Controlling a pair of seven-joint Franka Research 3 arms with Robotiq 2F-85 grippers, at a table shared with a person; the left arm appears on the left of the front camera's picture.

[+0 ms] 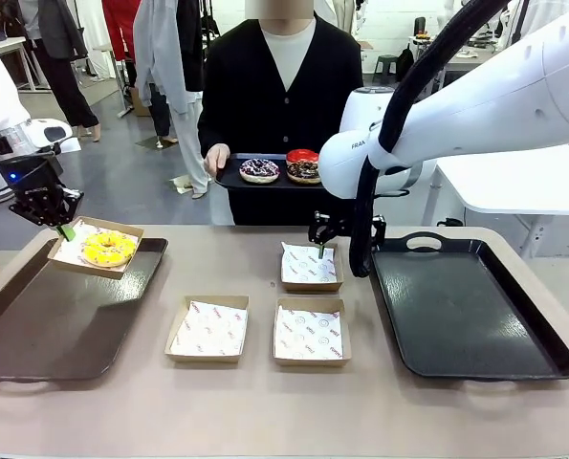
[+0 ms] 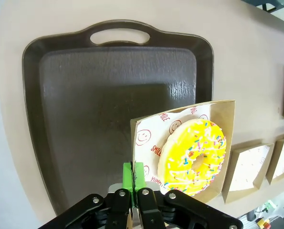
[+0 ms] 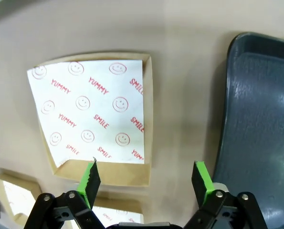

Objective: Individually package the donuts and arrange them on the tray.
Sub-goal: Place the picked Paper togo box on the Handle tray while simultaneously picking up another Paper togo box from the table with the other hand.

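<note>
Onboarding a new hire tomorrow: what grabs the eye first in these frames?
The yellow donut in its paper-lined box, pinched at the edge by the shut left gripper at the far corner of the left tray. Next, the person across the table holding a black tray with three more donuts. The right gripper hangs open above an empty box beside the right tray.

**Print on liners and arm**

Red "YUMMY" and "SMILE", with smiley faces, repeated across white liner [image 3: 91, 109] inside carton [image 3: 150, 119]. Same red words, partly covered, on second liner [image 2: 149, 138] in donut carton [image 2: 227, 138], under yellow-iced donut [image 2: 194, 157]. Dark "FRA", cut off, on right arm [image 1: 358, 145].
</note>
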